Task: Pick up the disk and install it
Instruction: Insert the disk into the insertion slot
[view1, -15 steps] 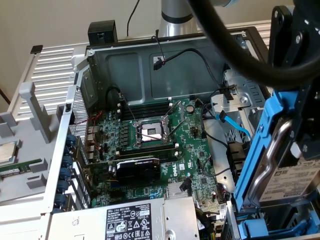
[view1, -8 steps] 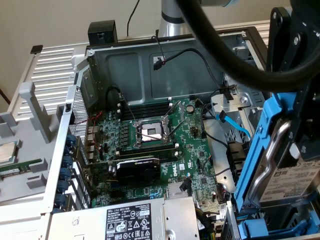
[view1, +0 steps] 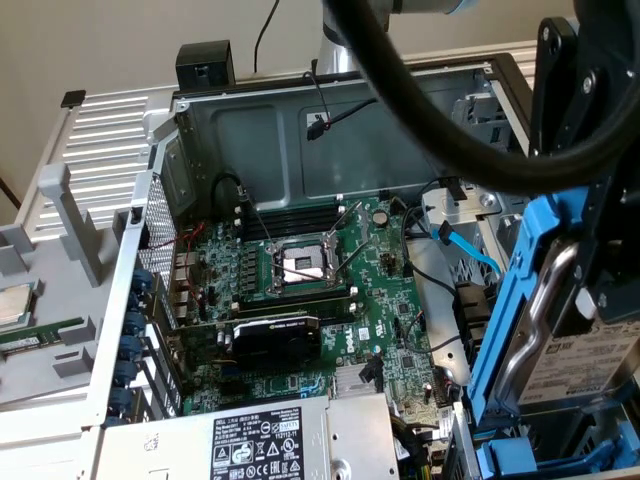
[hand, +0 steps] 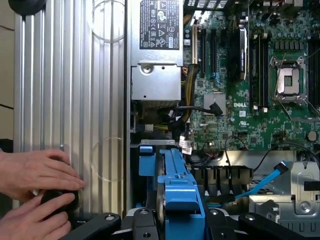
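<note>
Black gripper (hand: 175, 225) clamped on silver-grey metal disk (view1: 580, 365) in bright blue plastic carrier: pickup done. Disk hangs tilted at exterior view's right, beside green motherboard (view1: 300, 290); install left, apparently unseated.

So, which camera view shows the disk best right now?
The exterior view: the disk stands tilted at that view's right, with blue frame, metal body and white label visible. The wrist view shows it edge-on, mostly the blue frame, held in the claw.
</note>
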